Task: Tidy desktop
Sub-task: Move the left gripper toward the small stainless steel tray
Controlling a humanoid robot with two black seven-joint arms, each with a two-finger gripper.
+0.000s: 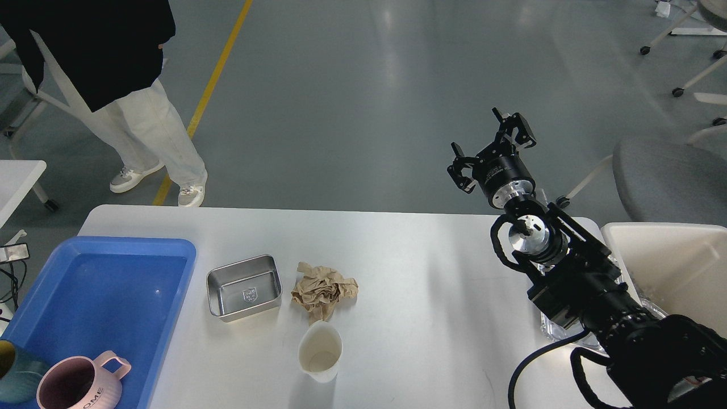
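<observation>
Crumpled brown paper wad [324, 293] on white table [431, 295]: light, soft, pinchable anywhere; right tool [492, 149] spread, empty.

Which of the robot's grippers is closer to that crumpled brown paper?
Only the right one can be judged. The right gripper hangs open, raised past the desktop's far edge, well right of the crumpled brown paper. The left gripper is out of view.
</observation>
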